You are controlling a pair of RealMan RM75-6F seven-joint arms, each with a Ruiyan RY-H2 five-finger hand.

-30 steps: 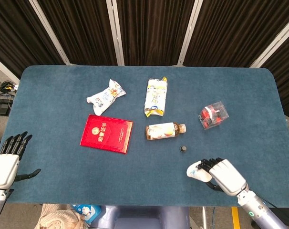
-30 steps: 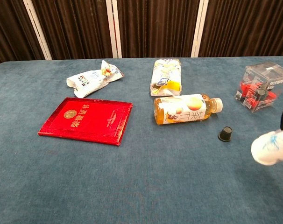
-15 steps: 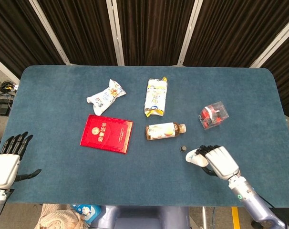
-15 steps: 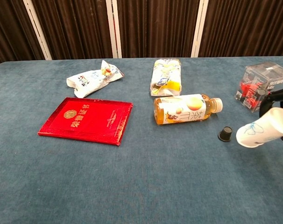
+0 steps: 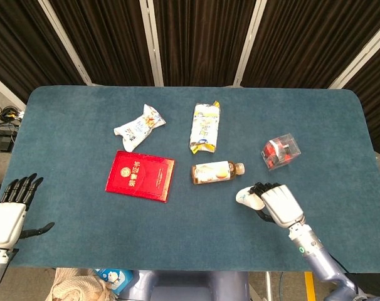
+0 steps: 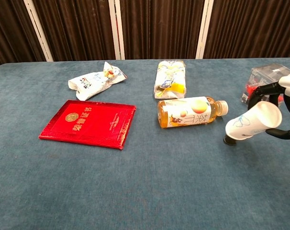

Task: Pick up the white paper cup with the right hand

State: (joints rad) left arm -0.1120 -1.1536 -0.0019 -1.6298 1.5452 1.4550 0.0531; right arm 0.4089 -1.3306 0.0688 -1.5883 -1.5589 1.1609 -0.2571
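right hand (image 6: 284, 103) has its fingers wrapped round the white paper cup (image 6: 252, 121), tilted sideways off the tabletop (image 5: 77, 125) over the small black cap, left hand (image 5: 7, 216) idle with fingers released

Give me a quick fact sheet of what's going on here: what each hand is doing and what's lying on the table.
right hand: holds the white paper cup tilted on its side, off the table
left hand: holds nothing, fingers apart, at the table's near left corner
bottle: lying on its side, cap on
small black cap: on the cloth, partly hidden by the cup
red booklet: flat, left of the bottle
snack bags: one behind the booklet, one behind the bottle
clear box: red item inside
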